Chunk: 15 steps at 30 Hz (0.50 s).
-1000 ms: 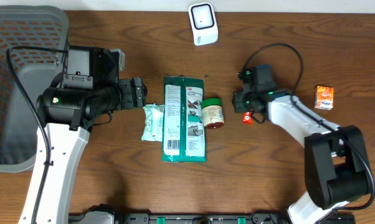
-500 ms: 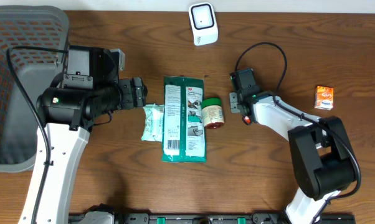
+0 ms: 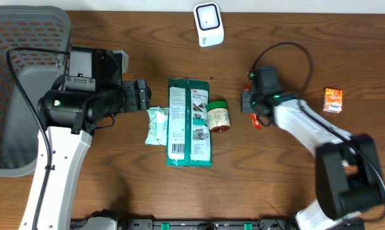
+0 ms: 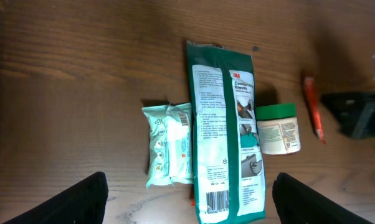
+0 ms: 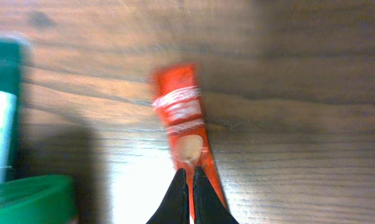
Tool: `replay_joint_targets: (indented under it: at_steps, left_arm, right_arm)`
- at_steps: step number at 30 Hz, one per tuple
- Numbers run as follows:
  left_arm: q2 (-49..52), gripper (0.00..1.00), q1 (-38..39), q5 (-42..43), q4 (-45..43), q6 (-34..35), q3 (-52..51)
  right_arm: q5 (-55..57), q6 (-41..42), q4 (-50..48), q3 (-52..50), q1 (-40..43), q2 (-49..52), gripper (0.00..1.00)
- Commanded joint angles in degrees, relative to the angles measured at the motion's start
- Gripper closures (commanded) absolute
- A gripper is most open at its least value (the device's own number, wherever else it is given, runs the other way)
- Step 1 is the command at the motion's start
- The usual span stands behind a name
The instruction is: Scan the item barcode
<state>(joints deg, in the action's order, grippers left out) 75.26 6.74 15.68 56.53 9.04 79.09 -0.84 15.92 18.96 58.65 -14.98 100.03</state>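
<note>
Right fingers [image 5: 179,198] pressed together, tips over red sachet [image 5: 178,109] on counter [image 5: 299,155], left fingers [image 4: 81,200] spread wide, green packet [image 4: 225,124] ahead between them

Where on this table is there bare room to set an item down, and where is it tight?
Bare wood: the front strip of the table, below the green pack; also the back, between basket and scanner. Crowded: the middle row, pale pack to jar to red sachet.
</note>
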Motion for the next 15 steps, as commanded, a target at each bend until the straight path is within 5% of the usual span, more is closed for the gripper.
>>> replay_joint_targets:
  at_steps: [1, 6, 7, 9, 15]
  left_arm:
    - [0.0, 0.15, -0.1, -0.6, 0.0, 0.1, 0.7]
    - [0.0, 0.15, -0.1, -0.6, 0.0, 0.1, 0.7]
    - [0.0, 0.15, -0.1, -0.6, 0.0, 0.1, 0.7]
    - [0.0, 0.16, -0.1, -0.6, 0.0, 0.1, 0.7]
    - [0.0, 0.15, -0.1, -0.6, 0.0, 0.1, 0.7]
  right_arm:
    - [-13.1, 0.5, 1.4, -0.2, 4.4, -3.2, 0.99]
    - [-15.8, -3.7, 4.2, -0.3, 7.1, -2.2, 0.96]
    - [-16.5, -5.4, 4.2, -0.3, 7.1, -2.1, 0.74]
    - [-16.9, -7.6, 4.2, -0.3, 6.4, -2.0, 0.54]
    - [-5.6, -11.7, 4.3, -0.3, 1.4, -1.4, 0.52]
